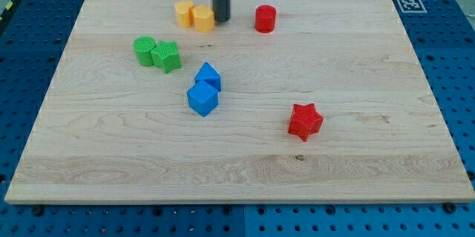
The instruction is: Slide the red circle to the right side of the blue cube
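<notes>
The red circle [265,18] is a short red cylinder near the view's top, right of centre. The blue cube [202,99] lies near the board's middle, touching a second blue block [208,77] just above it. My tip [220,20] is the lower end of the dark rod at the view's top. It sits left of the red circle with a gap between them, and right beside the yellow blocks.
Two yellow blocks [194,15] lie touching each other left of my tip. Two green blocks [156,52] lie together at the view's left. A red star [305,121] lies at the lower right. The wooden board [356,170] rests on a blue pegboard table.
</notes>
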You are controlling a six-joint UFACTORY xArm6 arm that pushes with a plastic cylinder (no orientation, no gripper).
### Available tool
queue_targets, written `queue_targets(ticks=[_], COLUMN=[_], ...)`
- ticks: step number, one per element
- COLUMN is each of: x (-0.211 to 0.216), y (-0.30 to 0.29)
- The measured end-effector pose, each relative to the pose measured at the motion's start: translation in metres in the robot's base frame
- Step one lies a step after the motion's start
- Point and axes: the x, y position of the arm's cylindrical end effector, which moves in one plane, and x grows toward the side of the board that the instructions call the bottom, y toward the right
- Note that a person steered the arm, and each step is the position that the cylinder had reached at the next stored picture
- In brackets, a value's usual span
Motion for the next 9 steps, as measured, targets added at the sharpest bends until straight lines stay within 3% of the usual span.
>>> queue_targets(ticks=[1, 2, 4, 9], x=[-0.007, -0.045, -0.057, 0.077], y=[-0.014, 0.000, 0.087, 0.101])
